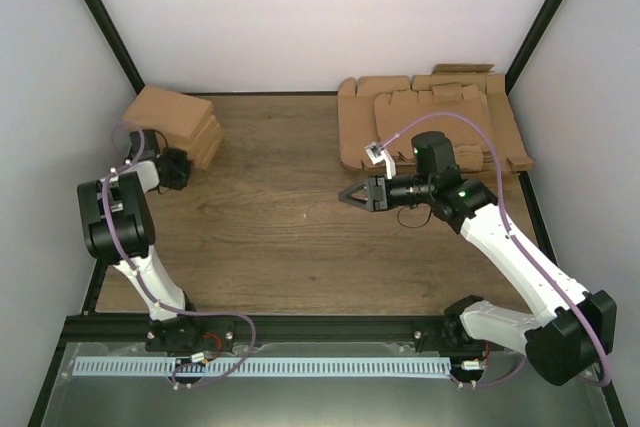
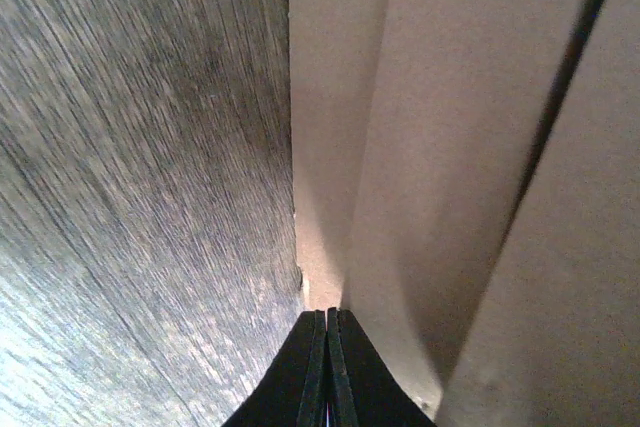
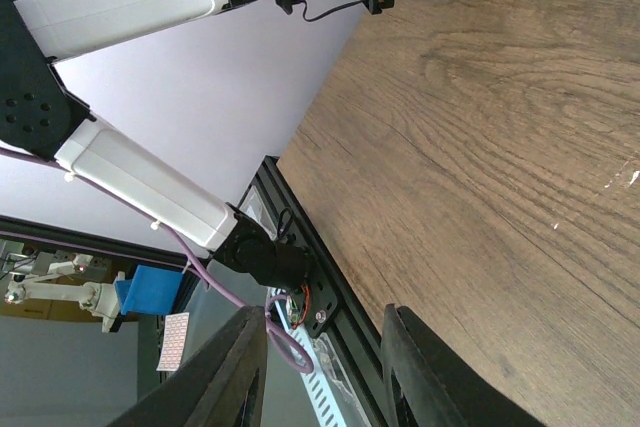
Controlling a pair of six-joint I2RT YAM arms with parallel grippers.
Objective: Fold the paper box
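The paper box (image 1: pixel 430 112) is seen as the topmost die-cut sheet, lying askew on a stack of flat sheets (image 1: pixel 355 142) at the far right corner of the tabletop (image 1: pixel 280 237). The right tool (image 1: pixel 345 195) is held over the middle of the tabletop, its fingers (image 3: pixel 245 367) apart with nothing between them. The left tool (image 1: pixel 186 169) is pressed together with nothing gripped. It is held low at the far left corner of the tabletop, beside the foot of a pile of folded cartons (image 1: pixel 175 117). Whether these are touched cannot be told.
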